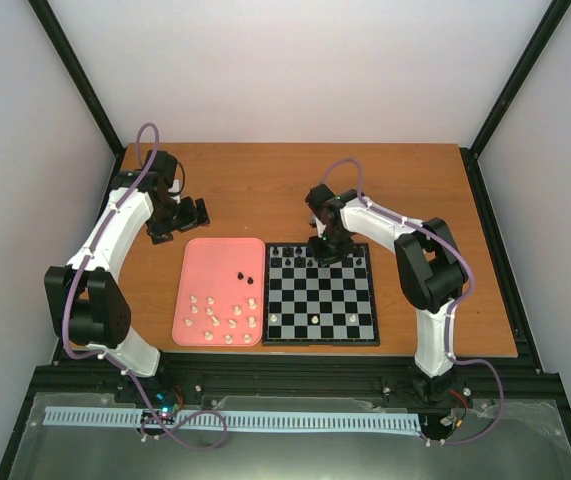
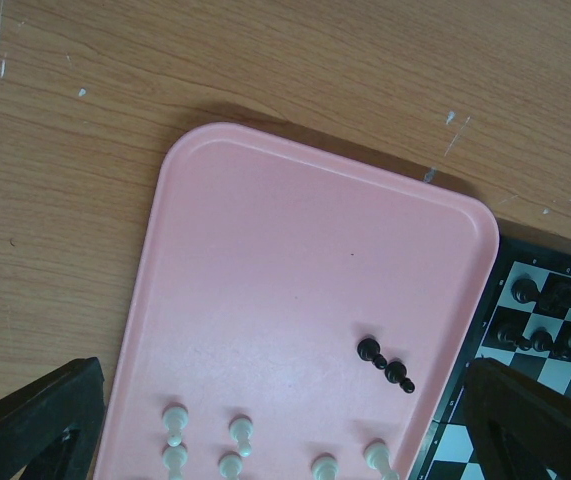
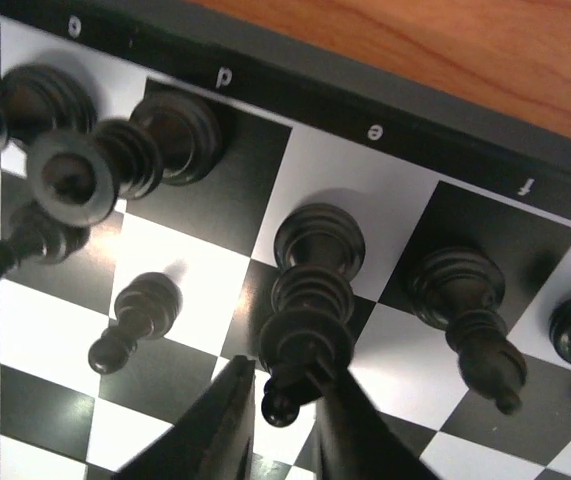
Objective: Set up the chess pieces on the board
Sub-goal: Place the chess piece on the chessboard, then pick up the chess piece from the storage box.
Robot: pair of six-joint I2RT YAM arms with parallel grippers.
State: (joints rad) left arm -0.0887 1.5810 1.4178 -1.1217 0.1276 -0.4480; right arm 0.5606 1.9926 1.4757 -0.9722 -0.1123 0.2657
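Closest to the arms, a bunch of cream pieces (image 1: 227,322) sits at the near end of the pink tray (image 1: 193,262). The board (image 1: 337,296) lies just beside the tray, on its right. Three cream figures (image 1: 314,317) stand on the board's near rows. A bit farther up the tray, two black pieces (image 2: 385,366) lie close together, apart from the cream ones. At the far end of the board, the other black pieces (image 1: 295,256) stand in the last two rows. The right gripper (image 3: 285,415) hangs over them. Its two fingers are almost closed, one on each side of the top of a tall black piece (image 3: 317,265). That piece stands on a white square in the back row, by the letter e. It is too hard to tell if the fingers squeeze it or only sit beside it. Farthest away, the left gripper (image 1: 180,222) hangs over the brown table (image 1: 415,180), past the tray's far left corner. Its fingers are spread wide and it holds nothing.
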